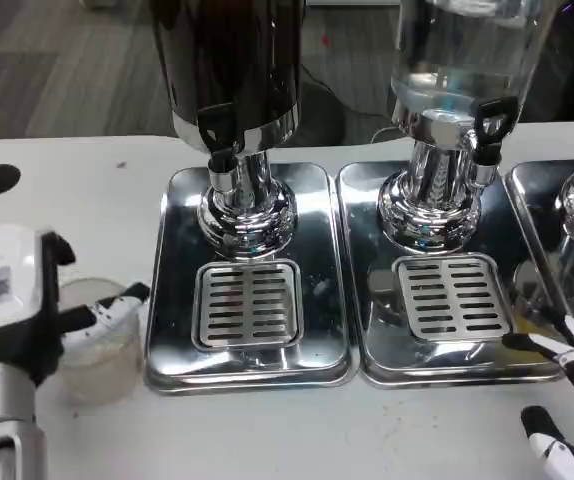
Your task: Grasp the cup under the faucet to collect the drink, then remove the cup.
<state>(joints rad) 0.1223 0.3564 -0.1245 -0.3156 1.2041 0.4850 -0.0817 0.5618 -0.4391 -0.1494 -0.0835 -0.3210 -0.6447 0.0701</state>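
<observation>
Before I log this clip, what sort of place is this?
Probably a self-serve drink station in a lab or office: chrome-based beverage dispensers with black tap levers, mirror-finish drip trays on a white table, and a clear plastic cup.

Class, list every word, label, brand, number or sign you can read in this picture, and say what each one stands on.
No text can be read.
Label on the white back of the left hand: small grey marks, too blurred to read.
Dark dispenser, clear dispenser, clear cup: no visible lettering.
</observation>
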